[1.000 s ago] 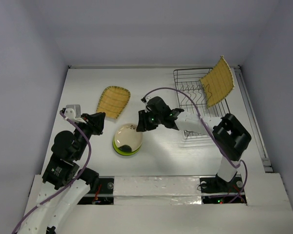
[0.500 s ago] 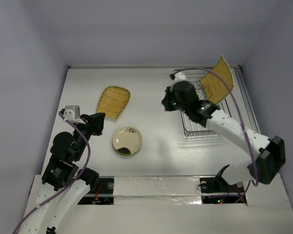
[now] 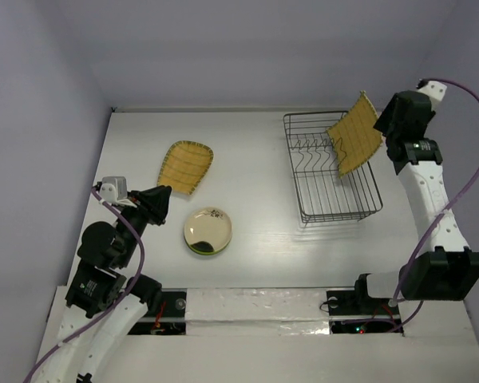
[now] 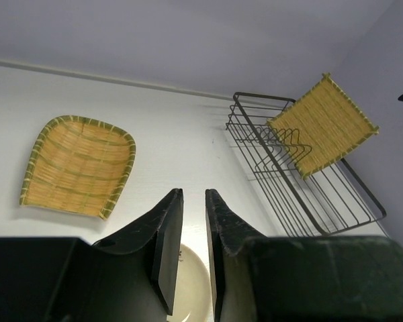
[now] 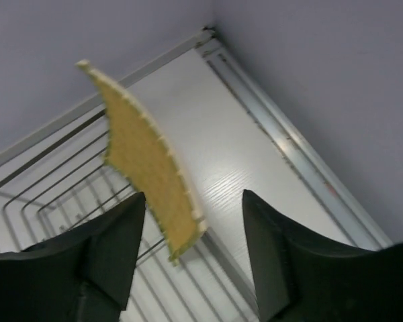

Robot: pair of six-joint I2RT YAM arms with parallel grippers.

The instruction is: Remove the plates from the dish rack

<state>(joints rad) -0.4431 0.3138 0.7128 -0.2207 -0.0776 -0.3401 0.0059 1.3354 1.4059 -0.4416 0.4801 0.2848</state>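
The grey wire dish rack [image 3: 335,179] stands at the back right. A square woven straw plate [image 3: 356,133] leans upright in its far end. My right gripper [image 3: 382,126] hovers open beside that plate's right edge. In the right wrist view the plate [image 5: 142,161] shows between and beyond the spread fingers, untouched. An oval woven plate [image 3: 185,166] lies flat on the table. A cream plate with a dark mark [image 3: 208,229] rests on a lime-green plate [image 3: 199,249]. My left gripper [image 3: 160,204] hangs left of that stack with its jaws a narrow slit apart and nothing between them.
A raised rail [image 5: 302,154] runs along the table's right edge, just beyond the rack [image 5: 54,194]. Grey walls close in the back and both sides. In the left wrist view the oval plate [image 4: 77,168], the rack [image 4: 309,201] and the cream plate [image 4: 188,282] show ahead.
My right arm let go of the cream plate onto the lime-green one, swung from the table's middle to the rack's far right end and opened its jaws. The left arm barely shifted.
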